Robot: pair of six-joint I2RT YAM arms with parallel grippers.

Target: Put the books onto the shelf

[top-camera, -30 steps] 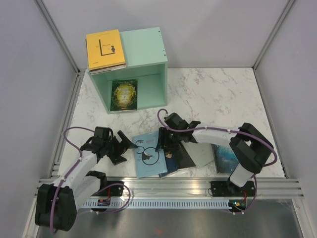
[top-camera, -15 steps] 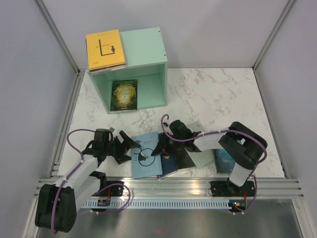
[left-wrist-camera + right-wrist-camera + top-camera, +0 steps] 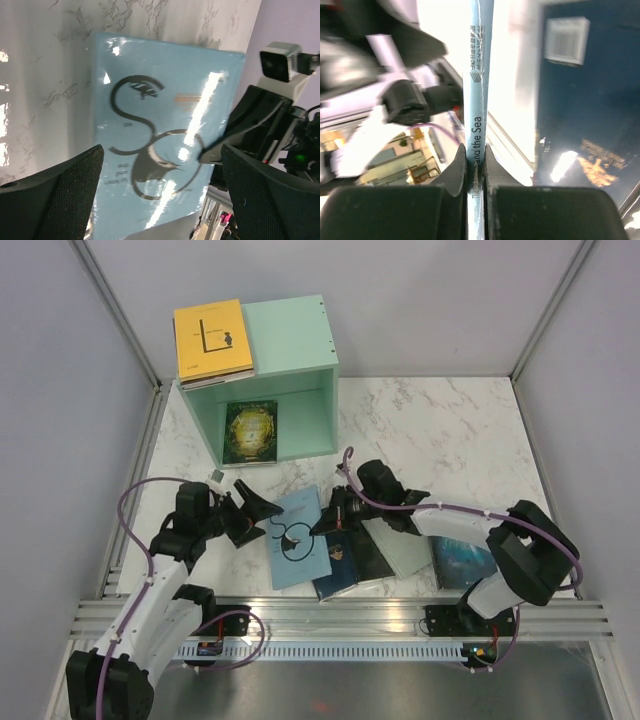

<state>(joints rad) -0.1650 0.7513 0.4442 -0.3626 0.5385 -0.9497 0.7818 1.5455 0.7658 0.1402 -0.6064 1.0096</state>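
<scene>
My right gripper (image 3: 333,521) is shut on the right edge of a light-blue book (image 3: 298,538). In the right wrist view its spine (image 3: 479,75) runs straight up from between my pads (image 3: 458,165). My left gripper (image 3: 256,508) stands open at that book's left edge, and the cover (image 3: 160,125) fills the gap between its fingers (image 3: 55,200) without touching them. A dark blue book (image 3: 343,568), a black one (image 3: 376,555), a pale mint one (image 3: 406,551) and a teal one (image 3: 460,562) lie to the right. The mint shelf (image 3: 290,340) holds a dark gold-art book (image 3: 250,430), and a yellow book (image 3: 212,340) lies on its top.
Grey walls with metal posts close off the marble table (image 3: 440,430) on the left, right and back. An aluminium rail (image 3: 340,615) carrying the arm bases runs along the near edge. The right arm (image 3: 450,525) reaches across over the lying books.
The right gripper has shut on the light-blue book's edge and turned the book slightly. The left gripper has moved up and right to the book's left edge, still open.
</scene>
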